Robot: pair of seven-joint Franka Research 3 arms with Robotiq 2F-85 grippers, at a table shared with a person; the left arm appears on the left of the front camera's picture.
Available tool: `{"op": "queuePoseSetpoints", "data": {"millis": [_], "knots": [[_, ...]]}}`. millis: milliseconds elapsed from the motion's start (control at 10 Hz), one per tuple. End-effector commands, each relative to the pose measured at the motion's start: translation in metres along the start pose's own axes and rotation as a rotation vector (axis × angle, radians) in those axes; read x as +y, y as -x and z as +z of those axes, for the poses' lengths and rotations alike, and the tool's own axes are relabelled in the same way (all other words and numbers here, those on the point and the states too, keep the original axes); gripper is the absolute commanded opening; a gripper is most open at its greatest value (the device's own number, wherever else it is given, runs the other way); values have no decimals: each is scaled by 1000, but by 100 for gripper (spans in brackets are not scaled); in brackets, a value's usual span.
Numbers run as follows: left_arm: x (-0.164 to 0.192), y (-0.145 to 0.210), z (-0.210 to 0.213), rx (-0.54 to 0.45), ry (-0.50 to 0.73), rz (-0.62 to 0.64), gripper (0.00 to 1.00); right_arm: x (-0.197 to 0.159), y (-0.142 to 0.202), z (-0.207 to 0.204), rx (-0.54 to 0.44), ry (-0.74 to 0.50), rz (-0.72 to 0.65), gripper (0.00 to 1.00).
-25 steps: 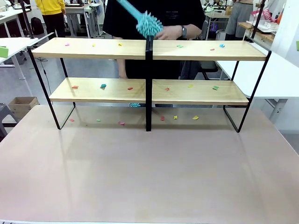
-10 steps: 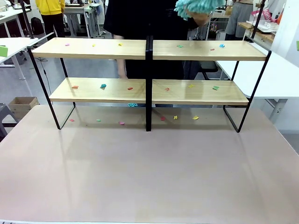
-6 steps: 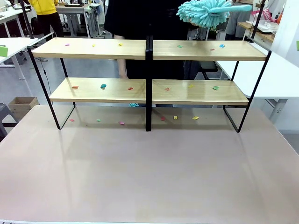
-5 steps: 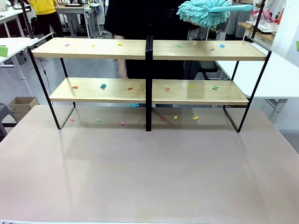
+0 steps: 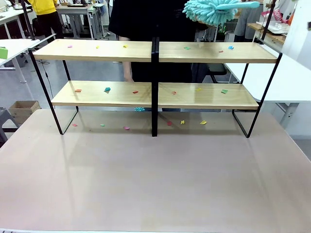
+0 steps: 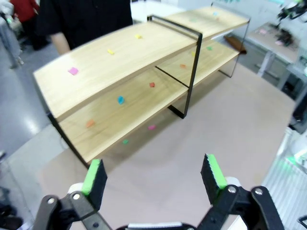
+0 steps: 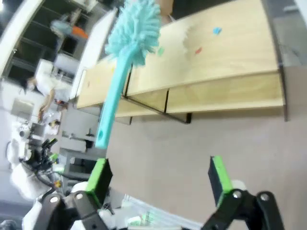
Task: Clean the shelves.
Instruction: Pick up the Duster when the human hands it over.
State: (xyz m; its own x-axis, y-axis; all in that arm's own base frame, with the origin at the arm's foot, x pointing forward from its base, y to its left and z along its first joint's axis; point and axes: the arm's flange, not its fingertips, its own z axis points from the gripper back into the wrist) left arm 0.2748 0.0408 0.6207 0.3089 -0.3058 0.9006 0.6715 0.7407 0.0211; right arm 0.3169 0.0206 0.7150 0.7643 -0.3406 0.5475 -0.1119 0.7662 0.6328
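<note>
The shelves [image 5: 97,51] sit at the far side of the tabletop [image 5: 155,184], their boards dotted with coloured scraps [image 5: 107,89], so there's plenty to sweep. The teal duster [image 5: 209,10] hovers over the top right board, handle aimed at the right tool [image 7: 158,167], which gapes wide and empty, so it's probably a handover. The left tool [image 6: 152,167] is spread empty too.

The pinkish-beige bench [image 5: 155,179] gives open room up to the two-tier rack of light wooden boards on a thin black frame [image 5: 97,50]. The gap between its tiers opens frontward, split by the central black post [image 5: 154,92]. A fluffy teal duster [image 5: 209,10] hangs over the right upper board; a person in black [image 5: 146,22] stands close behind.
</note>
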Motion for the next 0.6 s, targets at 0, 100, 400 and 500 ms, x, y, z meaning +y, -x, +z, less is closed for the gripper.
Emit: {"op": "queuePoseSetpoints", "data": {"millis": [0, 100, 400, 500], "knots": [[0, 1, -1, 4, 1, 2, 100, -17, 7, 15, 10, -47, 20, 100], [0, 1, -1, 4, 1, 2, 100, 0, 0, 0, 0, 0, 0, 100], [0, 1, -1, 4, 1, 2, 100, 26, -30, -59, 185, -133, -229, 100], [0, 1, -1, 4, 1, 2, 100, 32, -39, -81, 228, -170, -303, 100]]}}
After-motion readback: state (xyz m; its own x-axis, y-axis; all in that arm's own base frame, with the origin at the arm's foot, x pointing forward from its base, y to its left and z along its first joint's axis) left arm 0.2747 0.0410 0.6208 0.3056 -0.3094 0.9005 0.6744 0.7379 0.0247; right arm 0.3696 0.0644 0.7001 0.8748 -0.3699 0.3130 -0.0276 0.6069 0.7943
